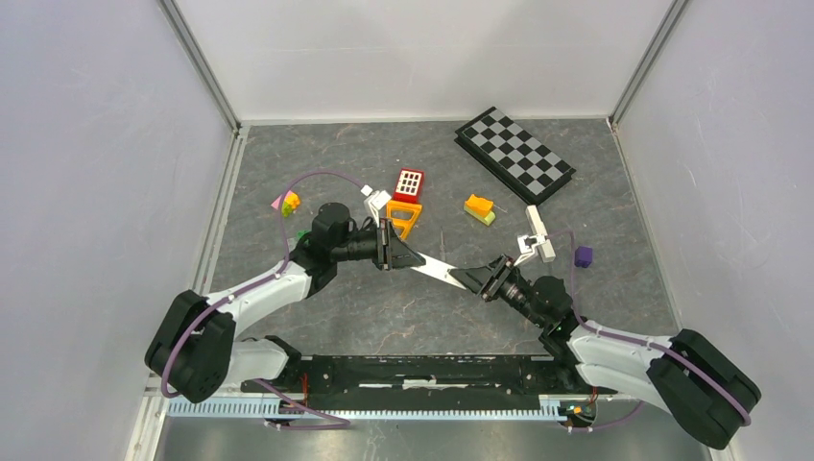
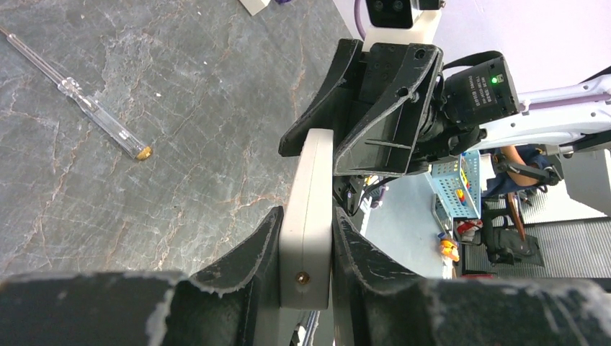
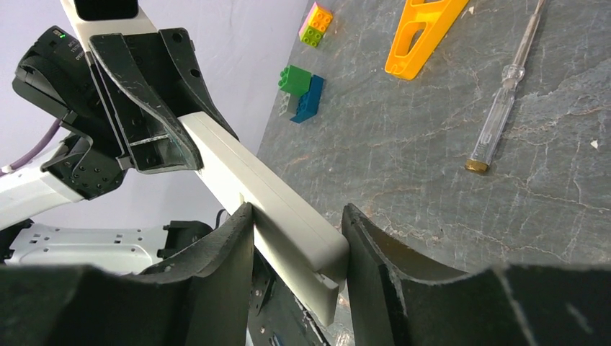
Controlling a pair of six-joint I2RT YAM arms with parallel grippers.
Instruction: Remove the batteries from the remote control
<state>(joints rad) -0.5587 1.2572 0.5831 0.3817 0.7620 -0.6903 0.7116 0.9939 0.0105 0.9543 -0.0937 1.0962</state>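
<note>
Two arms meet over the middle of the table, sharing one white remote between them. The left arm reaches forward from its base and bends inward, its wrist turned to the right. The left gripper is clamped partway closed on one end of the remote, both fingers flat against its broad sides. The right arm stretches forward and to the left. The right gripper is closed on the opposite end, and as far as its wrist view shows us, a finger touches each side. The remote spans the gap between the two grippers as a slanted bar and appears lifted off the surface. We cannot make out the batteries in any view. Fingers cover both ends of the remote, the left wrist camera sees only its narrow edge, and we cannot tell which face carries the cover. A clear-handled screwdriver lies flat on the table beyond the grippers, well apart from them. An orange piece and some blocks lie farther back, the orange piece cut off by the picture's edge.
</note>
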